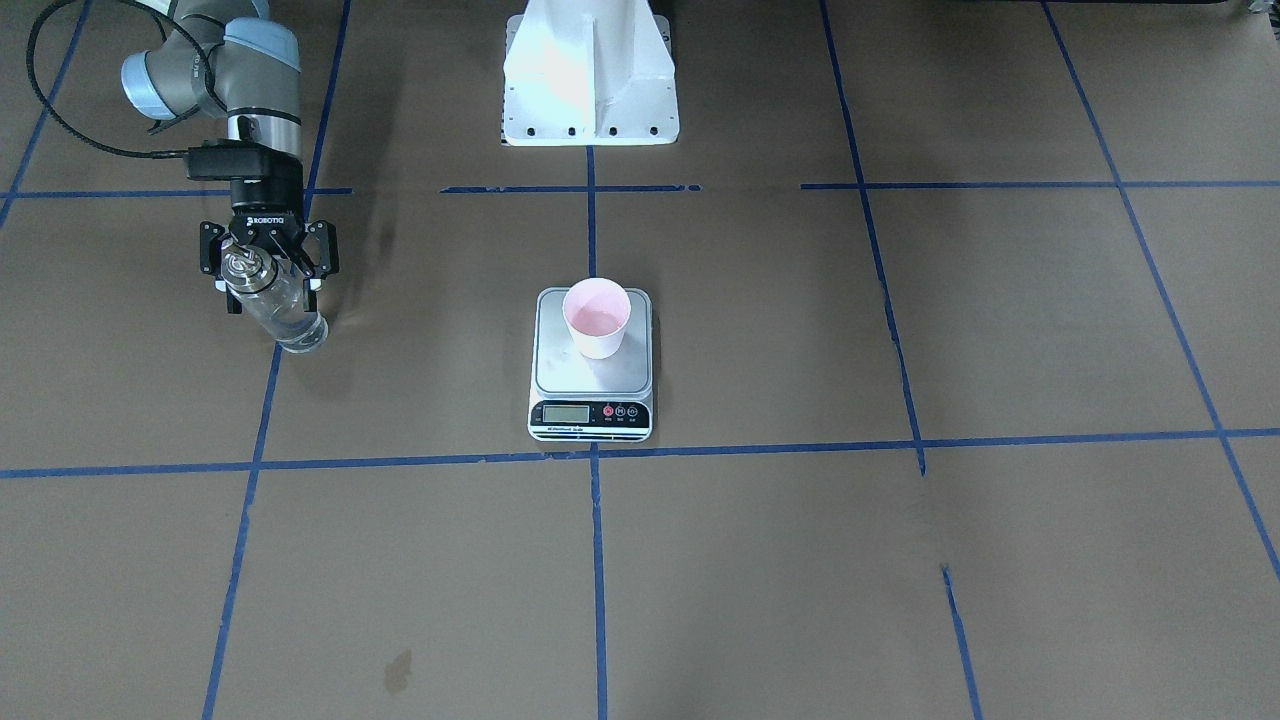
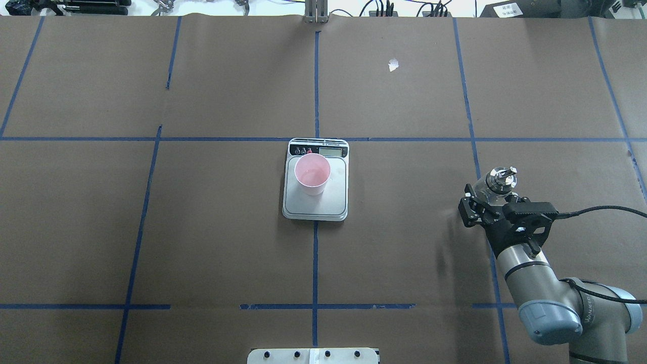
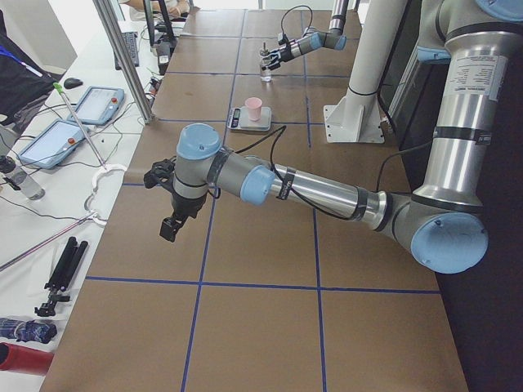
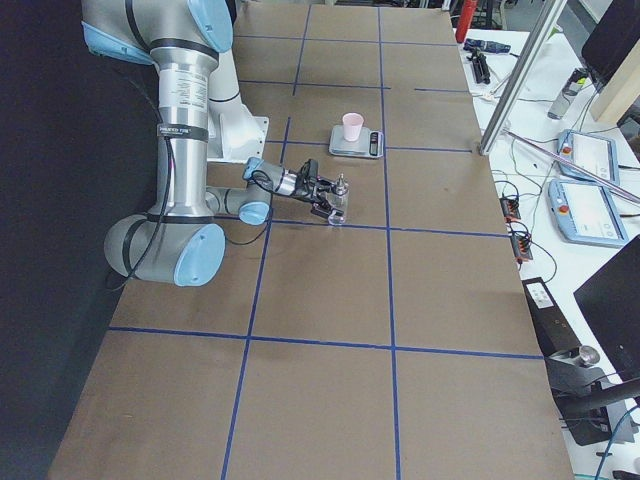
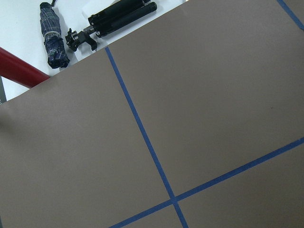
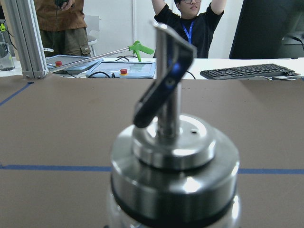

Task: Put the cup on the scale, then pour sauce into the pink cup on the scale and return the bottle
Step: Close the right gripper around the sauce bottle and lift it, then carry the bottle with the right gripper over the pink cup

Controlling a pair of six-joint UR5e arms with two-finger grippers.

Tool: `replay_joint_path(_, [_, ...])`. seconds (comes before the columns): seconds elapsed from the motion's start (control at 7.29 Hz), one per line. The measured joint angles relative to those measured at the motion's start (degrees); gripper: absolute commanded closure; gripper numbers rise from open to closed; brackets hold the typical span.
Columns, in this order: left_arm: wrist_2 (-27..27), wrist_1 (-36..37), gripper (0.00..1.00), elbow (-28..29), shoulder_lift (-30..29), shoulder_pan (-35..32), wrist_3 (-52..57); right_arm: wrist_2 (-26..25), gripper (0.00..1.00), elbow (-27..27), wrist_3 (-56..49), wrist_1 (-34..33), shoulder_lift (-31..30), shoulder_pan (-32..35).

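The pale pink cup stands upright on the silver platform of the scale at the table's middle. It also shows from above, the cup on the scale. Well off to the robot's right, the clear glass bottle stands on the brown paper. My right gripper is open around it, fingers a little apart from the glass. Its silver spout cap fills the right wrist view. No sauce level can be made out in the bottle. My left gripper hangs over the table's left end; it is open.
The white robot base stands behind the scale. A tripod, a folded umbrella and a red cylinder lie past the table's far edge. People and a keyboard are across the table. Blue tape lines grid the paper.
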Motion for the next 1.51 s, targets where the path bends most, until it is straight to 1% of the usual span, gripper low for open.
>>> replay_joint_path(0.27, [0.0,0.0,0.00,0.0,0.2,0.0,0.0,-0.2,1.00,-0.2,0.0,0.0,0.8,0.1])
replay_joint_path(0.55, [0.0,0.0,0.00,0.0,0.2,0.0,0.0,-1.0,1.00,0.3,-0.2,0.1,1.2,0.4])
replay_joint_path(0.82, [-0.2,0.0,0.00,0.0,0.5,0.0,0.0,-2.1,1.00,2.1,-1.9,-0.1,2.4,0.9])
replay_joint_path(1.1, [-0.5,0.0,0.00,0.0,0.9,0.0,0.0,-2.2,1.00,3.9,-7.0,-0.7,4.1,1.1])
replay_joint_path(1.37, [-0.5,0.0,0.00,0.1,0.9,0.0,0.0,-3.3,1.00,4.5,-12.7,-4.3,6.4,1.0])
replay_joint_path(1.51, [-0.6,0.0,0.00,0.3,0.9,0.0,0.0,-4.8,1.00,4.4,-18.5,-6.3,8.7,0.9])
